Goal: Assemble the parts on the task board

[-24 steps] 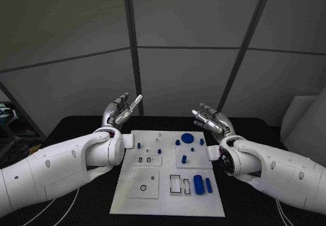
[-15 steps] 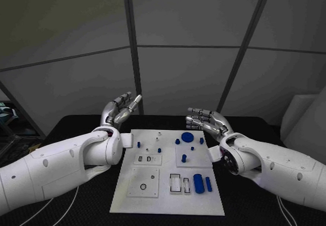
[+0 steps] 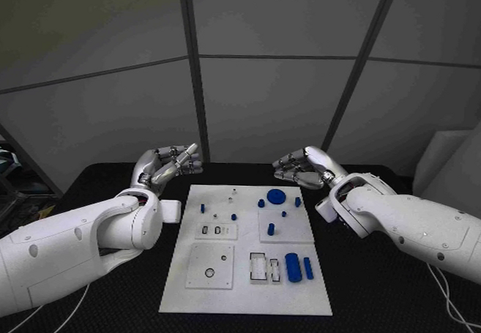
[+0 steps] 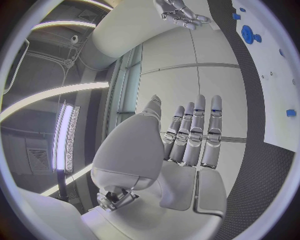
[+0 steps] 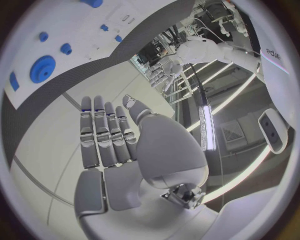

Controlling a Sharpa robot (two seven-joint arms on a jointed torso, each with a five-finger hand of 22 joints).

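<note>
1. Hovering above the far edge of the board (image 3: 247, 298), both hands hold nothing: left hand (image 3: 169, 164) at centre-left of the head view, right hand (image 3: 302, 169) at centre-right.
2. Wrist views show each hand with fingers straight, side by side, palm bare; head view makes them look bent over toward the board. Judged part open and empty, neither touching a part.
3. Board lies mid-frame on the black desk (image 3: 384, 289), between the two arms.
4. Loose parts, lower right of the board: long blue peg (image 3: 293, 267) and a thinner blue bar (image 3: 309, 268) just beside it, lying flat next to open slots.
5. Upper right of the board: blue disc (image 3: 275, 196) with small blue pieces near it; whether these are seated cannot be told.
6. Lower left plate carries a small ring (image 3: 210, 273).
7. Judgement: assembly looks barely begun; the lying parts are not yet picked up or inserted.
</note>
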